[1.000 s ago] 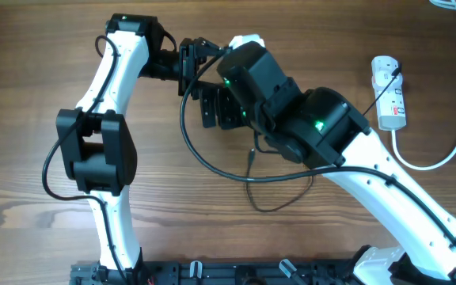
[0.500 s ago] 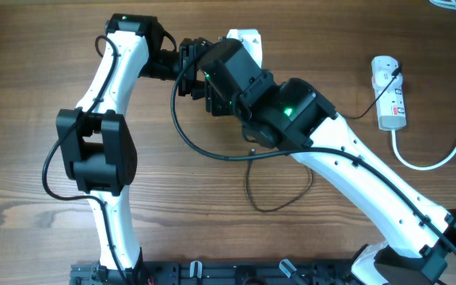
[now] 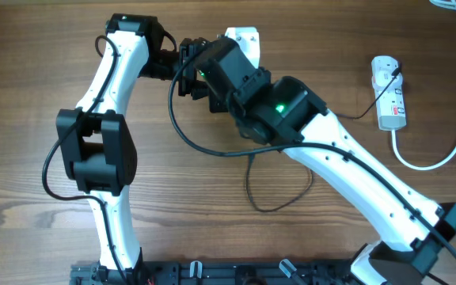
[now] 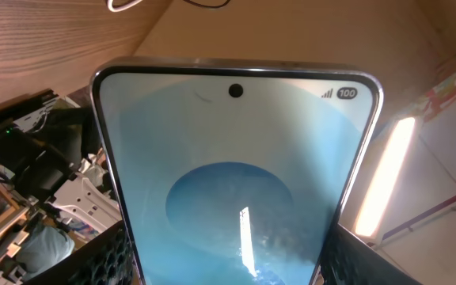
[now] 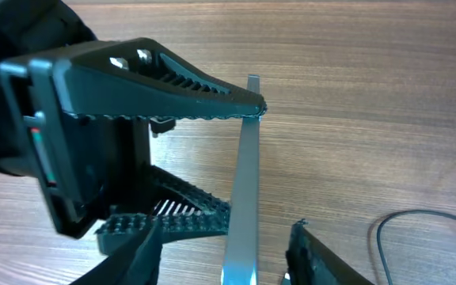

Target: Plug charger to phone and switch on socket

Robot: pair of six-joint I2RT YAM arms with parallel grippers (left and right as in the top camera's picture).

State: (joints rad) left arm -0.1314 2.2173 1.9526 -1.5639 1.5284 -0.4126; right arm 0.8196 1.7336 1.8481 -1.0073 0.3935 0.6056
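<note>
Wood table (image 3: 22, 79) behind; phone (image 4: 232, 182) glows turquoise, silvery-edged

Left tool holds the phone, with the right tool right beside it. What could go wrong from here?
1. The right tool sits open astride the phone, which the left tool pinches edge-on. A bump could twist the phone loose.
2. The charger lies looped under the right arm, seemingly not gripped. The arm may snag it when it moves.
</note>
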